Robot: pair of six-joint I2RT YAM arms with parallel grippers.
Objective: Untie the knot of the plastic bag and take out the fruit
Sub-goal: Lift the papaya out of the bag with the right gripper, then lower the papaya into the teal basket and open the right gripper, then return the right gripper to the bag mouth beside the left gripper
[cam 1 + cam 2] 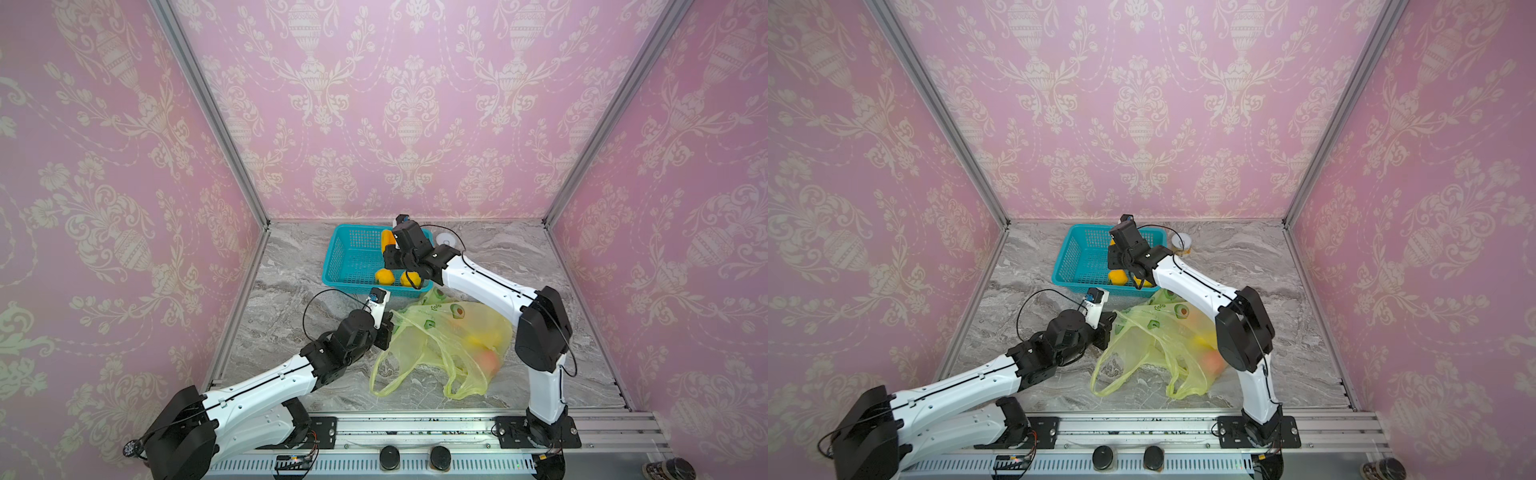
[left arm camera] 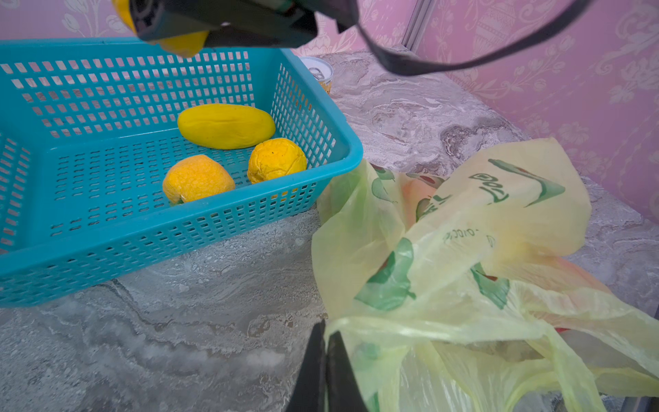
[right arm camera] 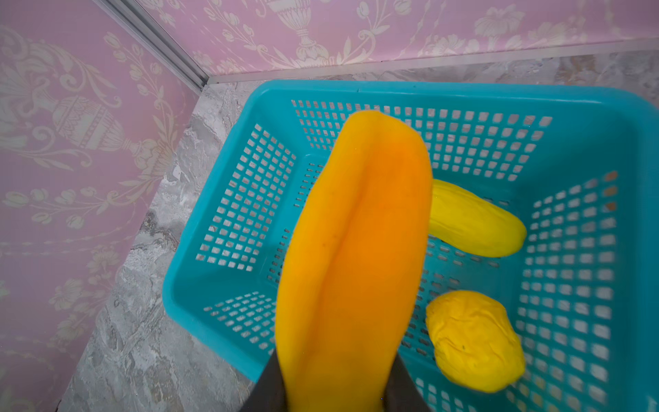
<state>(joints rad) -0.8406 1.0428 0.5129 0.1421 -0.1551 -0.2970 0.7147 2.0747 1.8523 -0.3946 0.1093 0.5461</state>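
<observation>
Lab booth: wallpaper panels (image 1: 407, 104), aluminium frame (image 1: 205, 104)

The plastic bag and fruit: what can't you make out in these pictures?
- Both top views: fruit in the plastic bag is only blurred yellow and pink-red patches through the film; count unclear.
- Right wrist view: the held orange-yellow oblong fruit covers the tips of the right gripper.
- Left wrist view: the picture's edge cuts off the left gripper at the bag's rim.
- Left wrist view: the teal basket partly hides the can; label unreadable.
</observation>
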